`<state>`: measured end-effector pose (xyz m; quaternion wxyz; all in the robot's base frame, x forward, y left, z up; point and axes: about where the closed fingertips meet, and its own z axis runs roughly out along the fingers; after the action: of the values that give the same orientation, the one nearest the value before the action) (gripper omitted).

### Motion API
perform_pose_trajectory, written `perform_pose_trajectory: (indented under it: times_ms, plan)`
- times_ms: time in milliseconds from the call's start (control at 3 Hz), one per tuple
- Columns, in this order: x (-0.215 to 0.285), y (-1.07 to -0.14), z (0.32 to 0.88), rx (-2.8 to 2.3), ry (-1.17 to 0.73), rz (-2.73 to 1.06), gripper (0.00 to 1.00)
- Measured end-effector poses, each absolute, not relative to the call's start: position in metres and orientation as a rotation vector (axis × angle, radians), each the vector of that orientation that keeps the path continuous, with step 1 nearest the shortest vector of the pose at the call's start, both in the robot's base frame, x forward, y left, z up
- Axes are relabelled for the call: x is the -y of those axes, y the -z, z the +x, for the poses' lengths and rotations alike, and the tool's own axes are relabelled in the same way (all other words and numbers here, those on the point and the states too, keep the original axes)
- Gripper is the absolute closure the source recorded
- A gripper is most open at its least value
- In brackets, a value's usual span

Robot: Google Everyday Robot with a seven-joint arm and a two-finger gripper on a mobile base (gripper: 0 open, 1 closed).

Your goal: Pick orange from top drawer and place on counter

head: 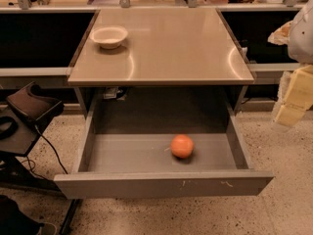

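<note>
The orange (182,146) lies on the floor of the top drawer (164,184), right of its middle and near the front panel. The drawer is pulled fully open below the counter (166,43). My gripper (293,102) shows as pale yellow blurred parts at the right edge of the camera view. It is above the floor, to the right of the drawer and apart from the orange. It holds nothing that I can see.
A white bowl (109,36) stands on the counter's far left part. Dark side shelves (44,38) flank the counter. A black stand with cables (27,116) is left of the drawer. My white arm (301,33) is at the upper right.
</note>
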<state>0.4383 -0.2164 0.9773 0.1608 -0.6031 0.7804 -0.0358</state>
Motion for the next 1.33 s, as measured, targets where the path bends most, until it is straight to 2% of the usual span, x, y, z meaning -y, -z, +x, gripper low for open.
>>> perform_pose_trajectory:
  times_ms: [333,667,1333]
  plan:
    - [0.216,-0.977,0.438,-2.229,0.101,-1.723,0.00]
    - [0.210,-0.930,0.439,-2.253,-0.052,-1.777,0.00]
    - [0.185,-0.746,0.438,-2.256,-0.651,-1.775,0.00]
